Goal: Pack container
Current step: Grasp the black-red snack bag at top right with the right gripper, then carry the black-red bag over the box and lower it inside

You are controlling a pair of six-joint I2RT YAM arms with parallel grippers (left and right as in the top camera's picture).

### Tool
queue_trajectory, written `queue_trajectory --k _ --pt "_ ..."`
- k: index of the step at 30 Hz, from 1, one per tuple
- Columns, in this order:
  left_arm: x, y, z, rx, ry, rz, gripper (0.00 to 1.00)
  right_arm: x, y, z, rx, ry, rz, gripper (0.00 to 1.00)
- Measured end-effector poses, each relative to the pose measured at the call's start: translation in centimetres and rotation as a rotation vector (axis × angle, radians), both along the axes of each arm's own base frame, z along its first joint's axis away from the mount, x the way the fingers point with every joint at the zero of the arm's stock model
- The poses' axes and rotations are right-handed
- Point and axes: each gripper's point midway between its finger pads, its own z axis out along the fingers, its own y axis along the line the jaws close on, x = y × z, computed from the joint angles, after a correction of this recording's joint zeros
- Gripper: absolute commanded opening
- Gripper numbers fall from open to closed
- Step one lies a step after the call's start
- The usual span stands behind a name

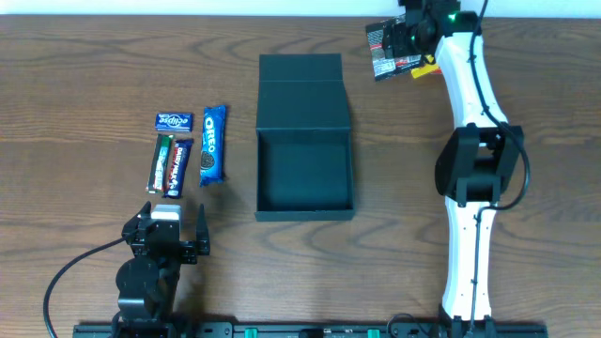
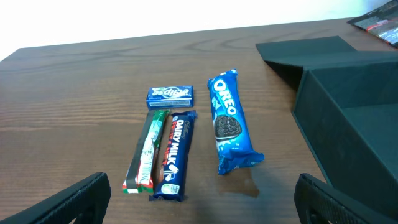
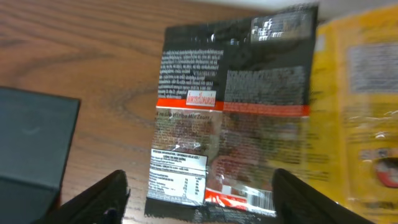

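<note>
Right claw [image 3: 200, 190], jaws apart, straddles a black packet [image 3: 233, 106]. Left claw [image 2: 202, 194], jaws wide apart, faces 4 snacks [image 2: 171, 158] beside the open container [image 1: 304, 103].

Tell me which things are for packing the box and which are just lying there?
For the job, most likely:
- box
- Oreo
- Dairy Milk
- green bar
- Eclipse
- black packet
- yellow packet

Just there:
- table
- rail
</note>
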Motion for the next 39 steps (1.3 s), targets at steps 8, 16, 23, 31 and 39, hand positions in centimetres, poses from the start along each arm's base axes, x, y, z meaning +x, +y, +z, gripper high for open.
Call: queue_trajectory --k 8,16,23,31,39 --pt "0.0 0.0 0.0 0.0 0.0 0.0 0.95 0.3 -0.5 -0.4 0.01 -0.005 -0.014 0.67" --pt "0.0 0.0 0.0 0.0 0.0 0.0 0.95 1.1 -2.7 -0.6 0.026 -0.025 -0.074 0.68" --pt "0.0 0.0 0.0 0.0 0.0 0.0 0.95 1.0 -4.9 -2.2 0.057 0.005 -0.118 0.67" --pt "0.0 0.0 0.0 0.0 0.0 0.0 0.95 0.9 -4.2 -3.0 0.098 0.025 -0.113 0.62" --pt "0.0 0.0 0.0 0.0 0.0 0.0 0.95 0.6 -3.8 -3.8 0.13 0.048 -0.117 0.59"
